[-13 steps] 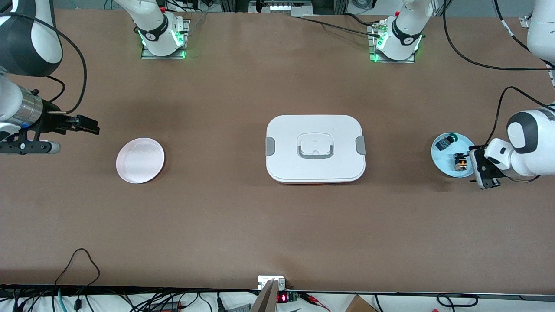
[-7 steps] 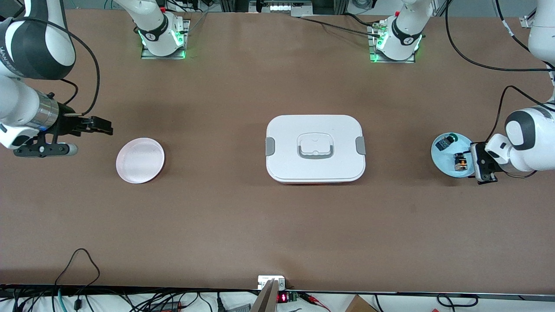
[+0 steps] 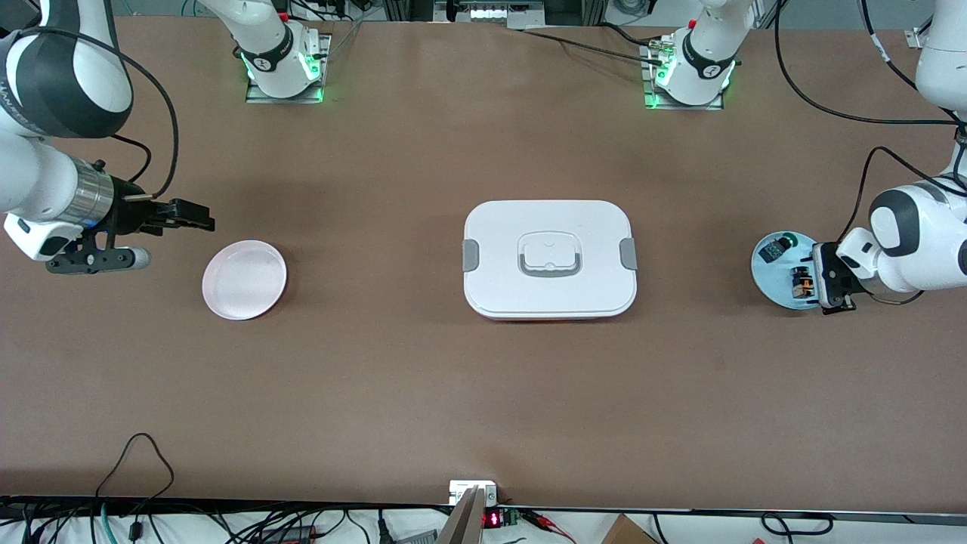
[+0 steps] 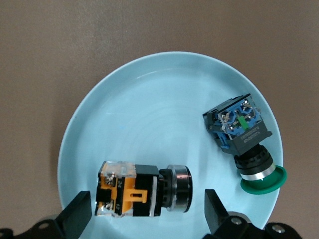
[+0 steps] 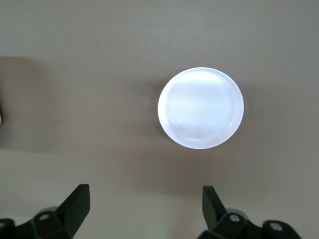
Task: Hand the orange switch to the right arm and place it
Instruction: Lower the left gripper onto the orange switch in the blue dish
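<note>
The orange switch (image 3: 801,284) (image 4: 142,191) lies on its side in a light blue plate (image 3: 769,273) (image 4: 149,109) at the left arm's end of the table. It has an orange and black body with a round metal-ringed black head. My left gripper (image 3: 820,284) (image 4: 147,211) hangs open just over it, one finger off each end of the switch, neither touching it. My right gripper (image 3: 198,221) (image 5: 145,201) is open and holds nothing, up in the air over bare table beside a pale pink plate (image 3: 244,279) (image 5: 201,107) at the right arm's end.
A second switch with a green cap (image 3: 779,246) (image 4: 245,137) lies in the same blue plate, farther from the front camera than the orange one. A white lidded box (image 3: 498,227) with grey clips stands at the table's middle.
My left gripper has come in over the blue plate and now straddles the orange switch. My right gripper has moved toward the table's middle, closer to the pink plate.
</note>
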You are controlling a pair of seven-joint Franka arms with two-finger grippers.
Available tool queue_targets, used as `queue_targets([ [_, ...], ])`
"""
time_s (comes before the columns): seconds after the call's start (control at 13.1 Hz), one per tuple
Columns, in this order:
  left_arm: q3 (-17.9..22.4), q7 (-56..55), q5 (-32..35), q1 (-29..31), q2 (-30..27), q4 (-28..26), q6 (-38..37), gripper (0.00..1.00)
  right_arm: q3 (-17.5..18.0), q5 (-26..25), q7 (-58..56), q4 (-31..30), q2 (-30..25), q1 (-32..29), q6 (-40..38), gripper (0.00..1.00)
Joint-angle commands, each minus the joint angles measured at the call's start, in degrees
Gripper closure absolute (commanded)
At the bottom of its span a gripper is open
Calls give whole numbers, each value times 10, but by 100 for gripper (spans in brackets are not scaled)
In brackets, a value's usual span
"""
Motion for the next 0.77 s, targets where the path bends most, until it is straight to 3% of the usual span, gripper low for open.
queue_targets([
  [0.0,-6,33,7,7,-13,-15,9,0,-2,47,-12,-6,6,-1,-5,0],
  [0.15,-6,35,6,6,-12,-15,9,0,-2,96,-17,-10,8,-4,-6,0],
  [0.23,-7,35,5,6,-12,-15,9,5,-2,108,-19,-10,8,-5,-6,0],
  [0.46,-7,36,5,5,-12,-15,9,23,-4,170,-17,-12,14,-5,-5,0],
  [0.69,-7,36,5,5,-12,-15,8,44,-4,175,-18,-12,23,-4,-1,0],
])
